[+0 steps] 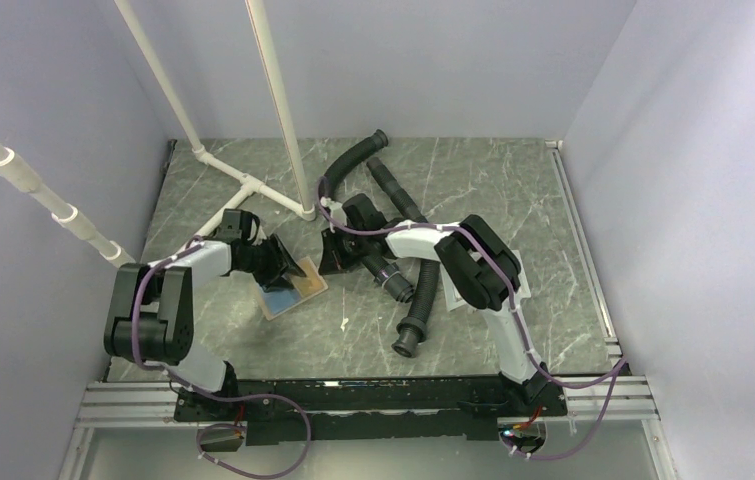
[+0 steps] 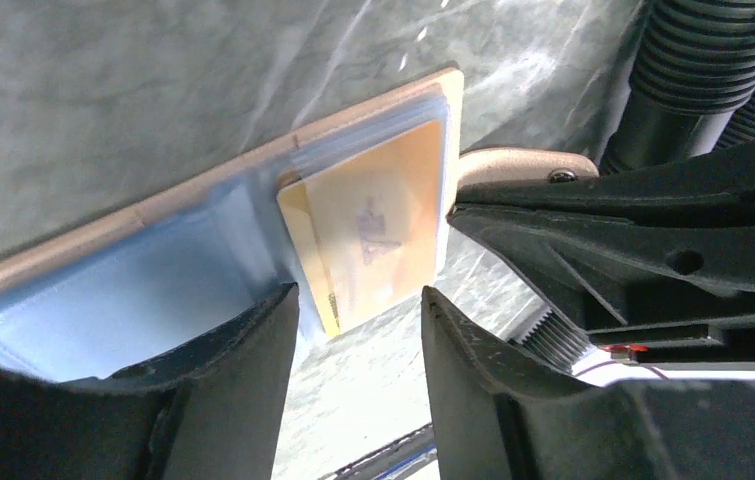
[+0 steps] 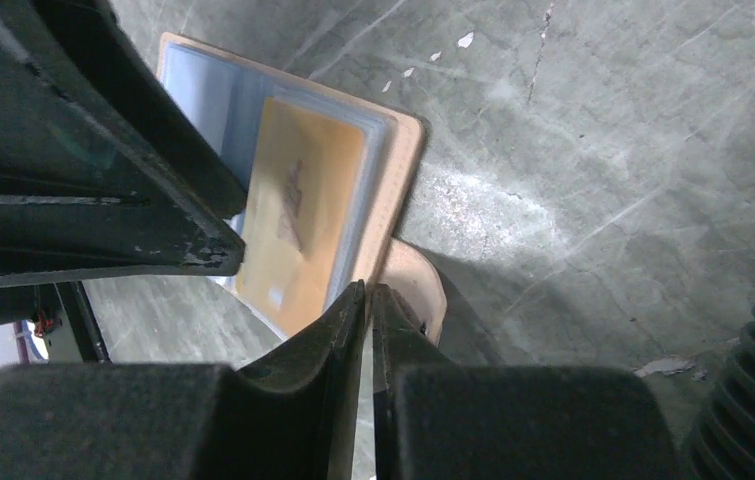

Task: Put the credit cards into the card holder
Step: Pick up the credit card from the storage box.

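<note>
My left tool (image 2: 358, 300) stands apart at the near edge of the orange-yellow card (image 2: 378, 230), which sits partly sleeved in the open card holder (image 2: 133, 300) on the surface (image 1: 373, 330). My right tool (image 3: 366, 295) looks clamped on its tab (image 3: 418, 285). If that pinch tugs, I think the card could slide out.

card holder (image 2: 133, 290): left end cut by frame's left edge, left wrist view; lower edge behind left gripper (image 2: 358, 310).
orange card (image 2: 378, 220): print blurred, unreadable; bottom corner hidden.
snap tab (image 3: 415, 285): partly behind right gripper (image 3: 368, 300).
</note>
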You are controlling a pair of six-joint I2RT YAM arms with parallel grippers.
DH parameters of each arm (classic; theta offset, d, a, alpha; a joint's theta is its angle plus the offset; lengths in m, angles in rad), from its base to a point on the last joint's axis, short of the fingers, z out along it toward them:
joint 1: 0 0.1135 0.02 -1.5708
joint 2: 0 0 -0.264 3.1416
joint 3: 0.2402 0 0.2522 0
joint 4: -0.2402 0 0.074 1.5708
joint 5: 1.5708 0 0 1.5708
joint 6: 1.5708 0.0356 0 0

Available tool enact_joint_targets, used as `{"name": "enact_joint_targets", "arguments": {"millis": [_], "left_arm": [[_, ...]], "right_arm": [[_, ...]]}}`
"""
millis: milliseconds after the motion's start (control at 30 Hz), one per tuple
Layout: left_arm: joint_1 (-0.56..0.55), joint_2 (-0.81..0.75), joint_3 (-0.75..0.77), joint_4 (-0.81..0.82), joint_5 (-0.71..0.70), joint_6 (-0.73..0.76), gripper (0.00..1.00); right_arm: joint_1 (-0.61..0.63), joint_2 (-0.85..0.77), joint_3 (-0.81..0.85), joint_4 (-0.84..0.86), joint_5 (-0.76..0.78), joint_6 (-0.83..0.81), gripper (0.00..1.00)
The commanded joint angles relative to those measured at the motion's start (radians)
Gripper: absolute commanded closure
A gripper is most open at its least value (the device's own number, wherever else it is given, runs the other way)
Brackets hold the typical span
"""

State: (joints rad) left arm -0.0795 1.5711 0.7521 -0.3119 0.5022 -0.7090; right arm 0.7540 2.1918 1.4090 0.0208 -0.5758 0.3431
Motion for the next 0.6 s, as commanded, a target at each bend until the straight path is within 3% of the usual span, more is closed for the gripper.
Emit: {"name": "enact_joint_targets", "arguments": {"millis": [0,67,133,167,267,467,567], "left_arm": [[-0.003,-0.098,0.031,-0.166,-0.164,0.012,0.44],[-0.003,-0.130,0.047,-0.220,-0.189,0.020,0.41],[-0.003,-0.153,0.066,-0.270,-0.208,0.027,0.24],[-0.003,-0.163,0.077,-0.295,-0.221,0.034,0.22],[-0.004,-0.212,0.105,-0.329,-0.211,0.059,0.21],[-0.003,-0.306,0.169,-0.337,-0.072,0.152,0.18],[-0.005,-0.323,0.201,-0.360,-0.007,0.216,0.15]], "right_arm": [[0.025,-0.015,0.013,-0.137,0.086,-0.033,0.88],[0.024,-0.043,0.030,-0.186,0.109,-0.045,0.85],[0.023,-0.081,0.044,-0.225,0.134,-0.056,0.79],[0.021,-0.104,0.058,-0.253,0.144,-0.064,0.77],[0.010,-0.201,0.084,-0.347,0.181,-0.093,0.71],[-0.062,-0.570,-0.081,-0.523,0.393,-0.143,0.36],[-0.160,-0.776,-0.188,-0.655,0.470,-0.130,0.27]]}}
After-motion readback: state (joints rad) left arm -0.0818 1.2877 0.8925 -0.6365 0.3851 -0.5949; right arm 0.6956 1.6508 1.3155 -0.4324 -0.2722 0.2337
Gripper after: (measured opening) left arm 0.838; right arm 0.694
